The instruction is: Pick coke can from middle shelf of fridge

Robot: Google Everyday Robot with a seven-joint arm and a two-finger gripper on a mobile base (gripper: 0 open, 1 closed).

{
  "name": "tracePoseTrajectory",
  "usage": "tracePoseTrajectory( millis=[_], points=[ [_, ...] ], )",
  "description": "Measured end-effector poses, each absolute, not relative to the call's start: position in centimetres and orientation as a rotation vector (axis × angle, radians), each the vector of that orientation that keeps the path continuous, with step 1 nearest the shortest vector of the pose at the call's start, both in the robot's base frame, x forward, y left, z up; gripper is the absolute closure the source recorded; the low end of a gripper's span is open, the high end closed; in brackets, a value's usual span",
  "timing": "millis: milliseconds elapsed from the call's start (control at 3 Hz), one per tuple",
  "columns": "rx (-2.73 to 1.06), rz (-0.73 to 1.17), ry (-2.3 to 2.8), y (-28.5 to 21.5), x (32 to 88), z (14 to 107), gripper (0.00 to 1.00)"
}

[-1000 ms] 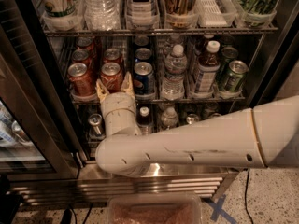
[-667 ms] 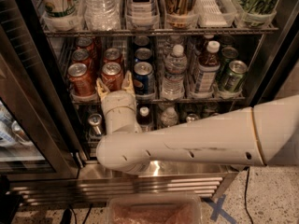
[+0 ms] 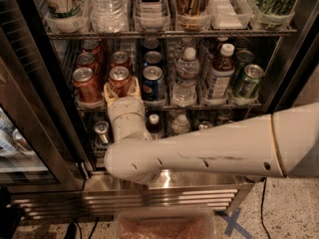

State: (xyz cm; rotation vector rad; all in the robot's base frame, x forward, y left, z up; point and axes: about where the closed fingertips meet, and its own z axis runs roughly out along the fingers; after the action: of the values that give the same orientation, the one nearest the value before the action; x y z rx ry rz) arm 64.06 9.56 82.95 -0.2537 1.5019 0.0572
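Observation:
The fridge (image 3: pixel 294 59) stands open in front of me. On its middle shelf (image 3: pixel 199 105) a bright red coke can (image 3: pixel 119 78) stands at the front of the second lane from the left. My gripper (image 3: pixel 120 89) reaches in from below at the shelf's front edge. Its cream fingers (image 3: pixel 107 90) sit on both sides of the can's lower half, closing on it. The can stands upright on the shelf. More red cans (image 3: pixel 121 59) stand behind it.
Darker brownish-red cans (image 3: pixel 85 82) fill the lane to the left and blue Pepsi cans (image 3: pixel 153 81) the lane to the right. Water bottles (image 3: pixel 186 78) and green cans (image 3: pixel 249 79) stand further right. The upper rack (image 3: pixel 149 33) holds tall bottles. The glass door (image 3: pixel 30 133) hangs at the left.

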Motion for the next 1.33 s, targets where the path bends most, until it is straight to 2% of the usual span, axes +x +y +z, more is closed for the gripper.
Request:
tracePoseTrajectory(
  millis=[333, 1333],
  points=[
    [-0.254, 0.057, 1.502, 9.6, 64.1, 83.0, 0.98],
    [-0.225, 0.106, 1.487, 9.4, 63.6, 85.1, 1.00]
  ],
)
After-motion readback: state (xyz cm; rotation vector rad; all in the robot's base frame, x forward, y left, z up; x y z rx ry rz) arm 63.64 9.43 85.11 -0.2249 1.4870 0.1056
